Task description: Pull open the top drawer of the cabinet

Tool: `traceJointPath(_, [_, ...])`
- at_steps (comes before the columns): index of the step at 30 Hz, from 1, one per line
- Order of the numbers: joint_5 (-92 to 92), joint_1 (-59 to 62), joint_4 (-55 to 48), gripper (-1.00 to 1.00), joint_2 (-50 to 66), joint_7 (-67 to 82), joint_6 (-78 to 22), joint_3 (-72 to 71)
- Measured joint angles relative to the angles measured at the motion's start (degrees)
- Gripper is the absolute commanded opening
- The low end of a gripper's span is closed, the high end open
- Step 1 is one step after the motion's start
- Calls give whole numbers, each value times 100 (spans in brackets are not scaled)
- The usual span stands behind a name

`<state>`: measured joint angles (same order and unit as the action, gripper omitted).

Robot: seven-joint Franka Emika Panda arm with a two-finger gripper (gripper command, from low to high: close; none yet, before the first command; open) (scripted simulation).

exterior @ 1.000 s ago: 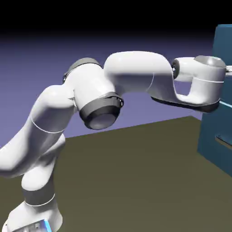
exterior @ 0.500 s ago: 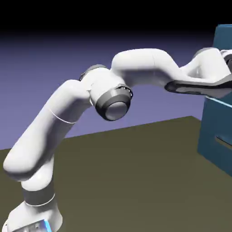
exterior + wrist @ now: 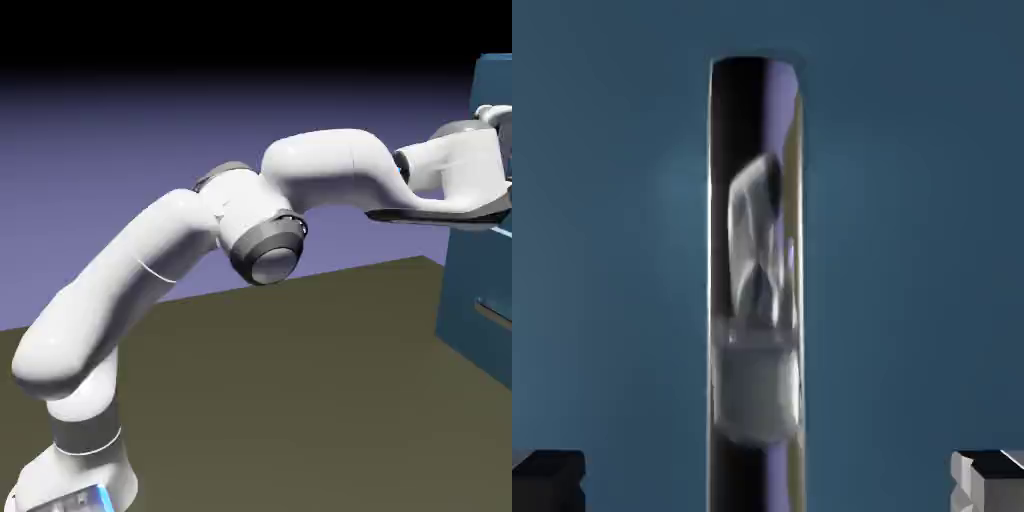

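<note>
While the exterior view cuts off the hand at its right edge, the hand view shows the gripper (image 3: 768, 480) wide open, blue space flanking the top drawer's shiny handle (image 3: 757, 250) between its fingertips!

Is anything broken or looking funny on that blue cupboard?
Nothing looks broken on the parts that show of the cabinet. The handle by the open gripper only seems to have funny shapes in it: it's shiny, so those look like reflections.
</note>
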<state>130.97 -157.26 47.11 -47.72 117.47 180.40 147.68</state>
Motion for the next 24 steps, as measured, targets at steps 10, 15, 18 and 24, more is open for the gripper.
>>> traceJointPath(10, [-2052,-27,-582,0,-669,2492,31,-264])
traceJointPath(15, [-3046,-40,-863,-100,-993,3698,46,-392])
traceJointPath(18, [-2853,-24,-811,-100,-928,3451,58,-353])
traceJointPath(24, [-1588,112,-461,-100,-536,1961,84,-251])
